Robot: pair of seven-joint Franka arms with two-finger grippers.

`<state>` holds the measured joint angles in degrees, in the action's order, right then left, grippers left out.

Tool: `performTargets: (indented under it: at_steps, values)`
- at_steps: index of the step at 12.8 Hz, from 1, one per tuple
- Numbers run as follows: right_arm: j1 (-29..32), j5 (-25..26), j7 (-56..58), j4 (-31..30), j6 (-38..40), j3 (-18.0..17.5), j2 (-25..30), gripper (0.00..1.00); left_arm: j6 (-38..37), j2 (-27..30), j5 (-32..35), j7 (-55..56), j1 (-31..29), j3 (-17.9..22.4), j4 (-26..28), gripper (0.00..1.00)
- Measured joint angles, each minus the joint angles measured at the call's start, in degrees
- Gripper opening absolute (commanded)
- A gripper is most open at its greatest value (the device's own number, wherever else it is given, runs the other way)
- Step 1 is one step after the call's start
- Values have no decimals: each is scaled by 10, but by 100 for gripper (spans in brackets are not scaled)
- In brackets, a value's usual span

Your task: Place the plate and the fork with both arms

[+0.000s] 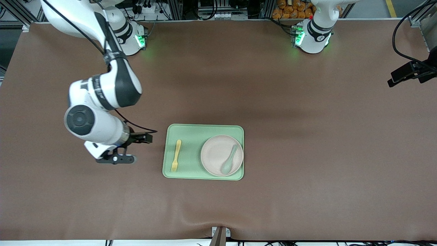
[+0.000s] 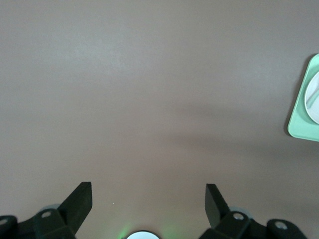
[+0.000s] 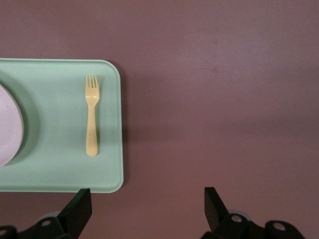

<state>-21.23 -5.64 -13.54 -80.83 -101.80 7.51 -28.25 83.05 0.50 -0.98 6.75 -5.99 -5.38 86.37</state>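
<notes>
The pale plate [image 1: 213,152] rests in the light-green tray [image 1: 191,131], at the tray's end toward the left arm. The yellow fork [image 1: 176,155] lies in the same tray, at its end toward the right arm, tines pointing at the front camera. My right gripper [image 1: 119,157] hangs open and empty over bare table just beside the tray. In the right wrist view it [image 3: 145,191] looks down on the fork [image 3: 91,117], the tray's edge [image 3: 60,169] and part of the plate [image 3: 10,124]. My left gripper [image 2: 148,185] is open over bare table, with the tray's corner [image 2: 301,117] off to one side.
A pale-green spoon [image 1: 229,160] lies in the plate. Brown mat [image 1: 307,153] covers the whole table. My black left gripper [image 1: 409,71] juts in at the left arm's end. A small bracket [image 1: 220,235] sits at the table edge nearest the front camera.
</notes>
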Motion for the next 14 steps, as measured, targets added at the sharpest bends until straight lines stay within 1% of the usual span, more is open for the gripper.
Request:
performTargets:
  at_steps: [4,7,10,13,14]
  values:
    - [47,0,52,0,57,0,30,100,-8,1,2,0,0,-23,0,100]
    - [73,0,72,0,75,0,60,100,-10,6,10,0,1,-36,2,100]
    - [111,2,106,0,100,0,90,100,-10,13,13,0,1,-45,9,100]
    - [134,35,133,-4,127,1,141,100,-10,14,13,0,1,-49,10,100]
    - [139,38,139,-9,135,1,161,100,-10,15,13,0,1,-50,10,100]
